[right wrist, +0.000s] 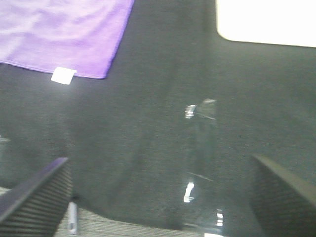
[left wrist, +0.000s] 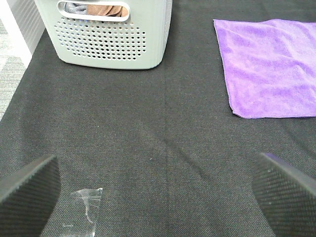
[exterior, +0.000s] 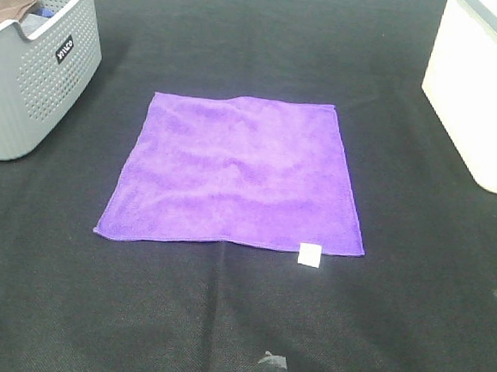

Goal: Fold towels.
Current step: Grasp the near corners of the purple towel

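Spread wide on the left gripper (left wrist: 158,195), with nothing between the fingers (left wrist: 29,190) but black tablecloth (left wrist: 148,128). Ahead of it and off toward the robot's right, a purple towel (exterior: 237,172), laid flat and open in one layer, clear of both grippers. Ahead toward the other side, a grey perforated basket (left wrist: 113,39) with brown cloth inside. Close by one finger, a scrap of clear tape (left wrist: 86,210). Spread wide too on the right gripper (right wrist: 160,195), holding nothing. Ahead toward the robot's left, the towel's near corner with a small white tag (right wrist: 63,75). Ahead toward the right, a white bin (right wrist: 266,19).
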You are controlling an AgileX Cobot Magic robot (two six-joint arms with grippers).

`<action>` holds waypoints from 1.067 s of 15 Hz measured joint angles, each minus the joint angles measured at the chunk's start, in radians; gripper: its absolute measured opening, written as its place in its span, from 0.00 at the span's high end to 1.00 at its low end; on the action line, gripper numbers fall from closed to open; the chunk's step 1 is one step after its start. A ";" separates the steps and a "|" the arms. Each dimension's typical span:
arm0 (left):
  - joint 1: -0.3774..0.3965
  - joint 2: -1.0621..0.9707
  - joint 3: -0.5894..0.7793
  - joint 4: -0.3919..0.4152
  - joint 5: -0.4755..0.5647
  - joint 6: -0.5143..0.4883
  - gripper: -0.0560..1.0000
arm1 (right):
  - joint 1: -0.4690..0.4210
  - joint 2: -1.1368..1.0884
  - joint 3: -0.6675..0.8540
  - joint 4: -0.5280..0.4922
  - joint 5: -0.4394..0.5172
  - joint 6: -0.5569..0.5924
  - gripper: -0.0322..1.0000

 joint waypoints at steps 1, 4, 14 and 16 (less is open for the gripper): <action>0.000 0.000 0.000 0.000 0.000 0.000 0.01 | 0.000 0.000 0.000 -0.015 0.000 0.001 0.05; 0.000 0.000 0.000 0.000 0.000 0.000 0.01 | 0.000 0.000 0.000 -0.022 0.000 0.001 0.04; 0.000 0.000 0.000 0.000 0.000 0.000 0.01 | 0.000 0.000 0.000 -0.028 0.000 0.001 0.04; 0.000 0.000 0.000 0.000 0.000 0.000 0.01 | 0.000 0.000 0.000 -0.028 0.000 0.001 0.04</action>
